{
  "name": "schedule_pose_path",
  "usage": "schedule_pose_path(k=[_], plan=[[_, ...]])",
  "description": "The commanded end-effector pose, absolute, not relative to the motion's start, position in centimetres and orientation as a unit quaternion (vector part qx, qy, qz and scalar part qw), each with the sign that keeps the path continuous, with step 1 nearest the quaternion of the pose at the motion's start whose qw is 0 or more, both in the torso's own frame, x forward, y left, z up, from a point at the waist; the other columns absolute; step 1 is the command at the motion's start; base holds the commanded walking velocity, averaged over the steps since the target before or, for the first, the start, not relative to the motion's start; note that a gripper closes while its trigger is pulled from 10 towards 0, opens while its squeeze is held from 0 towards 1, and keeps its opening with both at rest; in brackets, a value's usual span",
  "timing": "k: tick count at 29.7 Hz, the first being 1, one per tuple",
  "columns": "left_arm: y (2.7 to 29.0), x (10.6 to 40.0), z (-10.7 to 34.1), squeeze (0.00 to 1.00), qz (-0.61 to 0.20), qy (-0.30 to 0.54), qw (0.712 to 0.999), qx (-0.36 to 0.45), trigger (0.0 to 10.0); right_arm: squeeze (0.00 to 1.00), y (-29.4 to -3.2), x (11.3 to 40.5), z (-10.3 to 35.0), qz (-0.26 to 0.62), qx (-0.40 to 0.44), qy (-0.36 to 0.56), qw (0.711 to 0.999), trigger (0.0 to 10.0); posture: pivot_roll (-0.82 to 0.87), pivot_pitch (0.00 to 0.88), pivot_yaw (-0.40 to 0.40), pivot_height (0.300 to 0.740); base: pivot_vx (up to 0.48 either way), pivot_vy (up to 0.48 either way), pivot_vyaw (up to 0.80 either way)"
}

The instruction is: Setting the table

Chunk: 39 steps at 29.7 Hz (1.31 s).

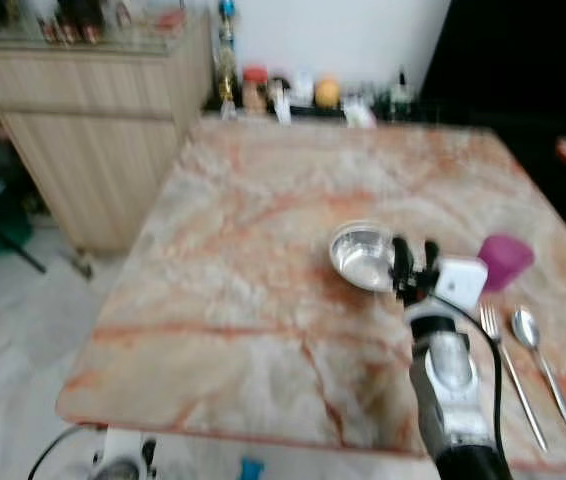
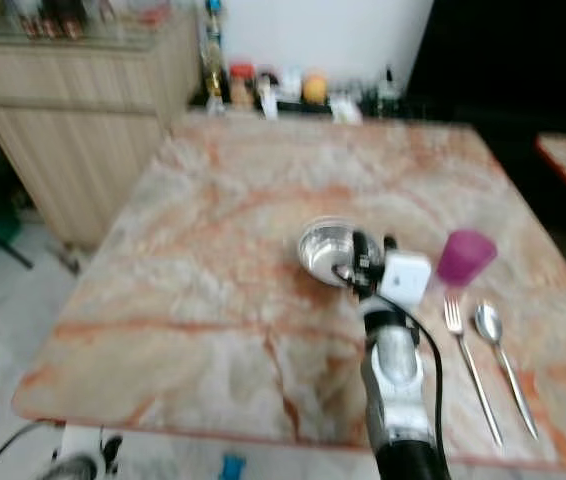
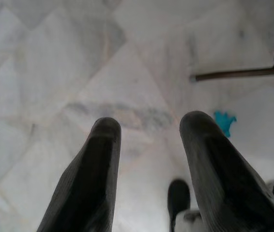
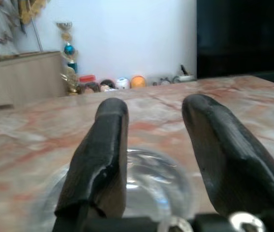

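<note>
Here, labelled parts of the scene:

Surface (image 1: 263, 300): a marble-patterned top veined in orange and white, with a pale tiled floor (image 1: 13, 350) below its left and near edges.

Bowl (image 1: 361, 256): a shiny metal bowl standing upright on the surface, right of centre, roughly midway between the near and far edges.

Right hand (image 1: 415, 262): extended over the surface at the bowl's near right rim; its two black fingers (image 4: 105, 154) are apart, and in the right wrist view the bowl (image 4: 137, 186) sits low between them. Contact with the rim cannot be told.

Cup (image 1: 504, 262): a purple cup upright on the surface, just right of the right hand and its white wrist block.

Fork (image 1: 511, 372): lying on the surface near the cup, on its near side, tines pointing far, handle running to the near edge.

Spoon (image 1: 543, 365): lying just right of the fork and about parallel to it, bowl end far.

Left hand (image 3: 149, 159): hanging low off the surface's near left corner, its fingers apart over the floor, holding nothing.

Cabinet (image 1: 93, 130): a light wooden unit standing left of the surface, against the far wall.

Far clutter (image 1: 293, 92): a row of jars, bottles and small items along the surface's far edge; details are blurred.
</note>
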<state>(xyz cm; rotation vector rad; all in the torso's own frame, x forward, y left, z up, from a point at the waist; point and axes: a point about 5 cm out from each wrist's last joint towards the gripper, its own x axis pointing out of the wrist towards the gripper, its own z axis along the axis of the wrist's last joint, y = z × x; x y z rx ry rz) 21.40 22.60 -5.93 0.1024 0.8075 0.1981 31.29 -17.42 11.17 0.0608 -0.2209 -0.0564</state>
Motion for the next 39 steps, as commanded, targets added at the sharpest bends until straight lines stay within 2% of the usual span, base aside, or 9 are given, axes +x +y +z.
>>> schedule_pose_path(k=[1, 6, 23, 30, 38, 39], plan=[[22.0, 21.4, -6.1, 0.00, 0.086, 0.394, 0.914, 0.047, 10.0, 0.00, -18.2, 31.1, 10.9, -0.044, 0.034, -0.103, 0.993, 10.0, 0.02, 0.000, -0.014, 0.740, 0.259, 0.000, 0.00], [21.9, 21.4, -6.1, 0.00, 0.085, 0.395, 0.914, 0.047, 10.0, 0.00, -18.2, 31.1, 10.9, -0.045, 0.034, -0.102, 0.993, 10.0, 0.02, 0.000, -0.013, 0.740, 0.253, 0.000, 0.00], [22.1, 21.0, -6.3, 0.00, 0.083, 0.405, 0.909, 0.055, 10.0, 0.00, -17.8, 30.5, 9.7, -0.044, 0.034, -0.077, 0.995, 10.0, 0.02, 0.000, -0.009, 0.740, 0.000, 0.000, 0.00], [23.4, 19.7, -6.7, 0.00, 0.100, 0.416, 0.902, 0.059, 10.0, 0.00, -18.2, 30.6, 10.0, -0.051, 0.032, -0.079, 0.995, 10.0, 0.03, 0.000, -0.008, 0.740, 0.000, 0.000, 0.00], [25.6, 16.1, -7.7, 0.00, 0.118, 0.447, 0.884, 0.073, 10.0, 0.00, -18.0, 30.4, 9.2, -0.055, 0.036, -0.057, 0.996, 10.0, 0.04, 0.000, -0.009, 0.740, 0.000, 0.000, 0.00], [25.6, 16.1, -7.7, 0.00, 0.119, 0.448, 0.883, 0.073, 10.0, 0.52, -17.9, 30.3, 9.1, -0.052, 0.037, -0.055, 0.996, 10.0, 0.04, 0.000, -0.009, 0.740, 0.000, 0.000, 0.00]])
